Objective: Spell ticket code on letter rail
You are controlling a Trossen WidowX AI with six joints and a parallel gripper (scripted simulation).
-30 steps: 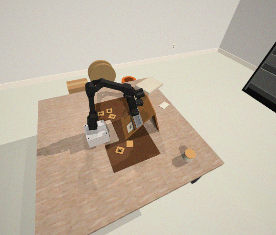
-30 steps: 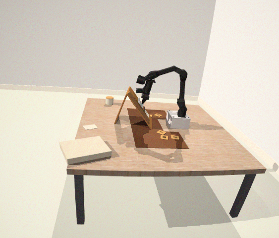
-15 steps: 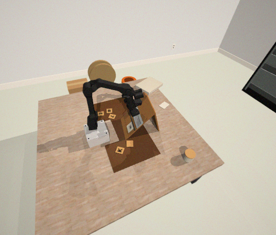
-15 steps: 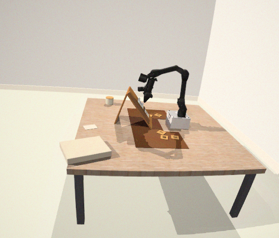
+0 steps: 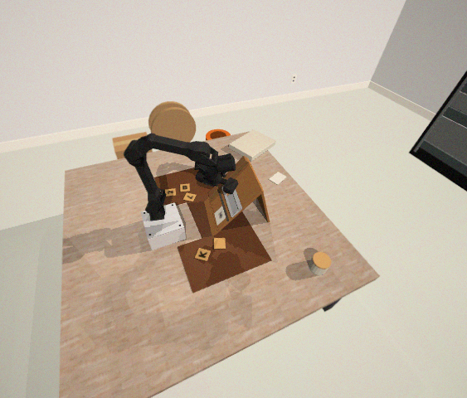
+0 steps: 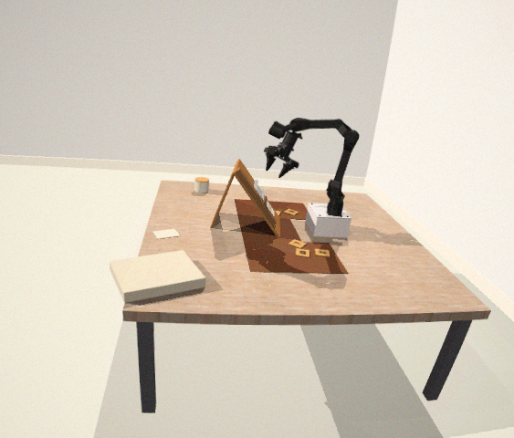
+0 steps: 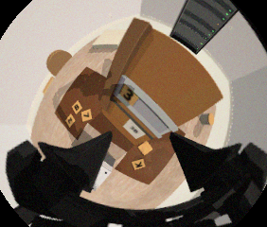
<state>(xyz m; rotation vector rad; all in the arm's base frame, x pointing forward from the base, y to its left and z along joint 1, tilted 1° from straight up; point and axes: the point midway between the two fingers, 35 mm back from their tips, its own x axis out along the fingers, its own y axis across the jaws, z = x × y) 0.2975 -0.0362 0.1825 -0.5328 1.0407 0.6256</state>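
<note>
The gripper (image 5: 219, 182) (image 6: 274, 172) (image 7: 141, 135) has its jaws spread wide w/ nothing in btw. In the wrist pic it's low, in front of the board (image 5: 246, 184) (image 6: 247, 181) (image 7: 181, 76). The 3 tile (image 7: 128, 95) sits in the rail (image 5: 232, 201) (image 7: 153, 106), just above the centre of the wrist pic, by the rail's upper-left end.

The K tile (image 5: 202, 254) (image 6: 291, 212) (image 7: 138, 165) and blank tile (image 5: 219, 243) (image 7: 145, 148) lie flat, low-mid in the wrist pic. The B tile (image 5: 185, 187) (image 6: 302, 252) (image 7: 77, 107), 7 tile (image 5: 189, 196) (image 6: 297, 243) (image 7: 86, 115) and Z tile (image 5: 170, 191) (image 6: 321, 252) (image 7: 70, 120) are mid-left there. The ticket (image 5: 219, 215) (image 7: 133, 129) is too blurry to read for sure.

Tiles look thin, stiff + light, prob. like wood. They prob. won't bend, but may tip or slip if squeezed on a corner. Best grab: two flat side edges, square on, w/ a soft pinch. Push the back edge gently, b/c a hard shove might jam the tile or move the board.
</note>
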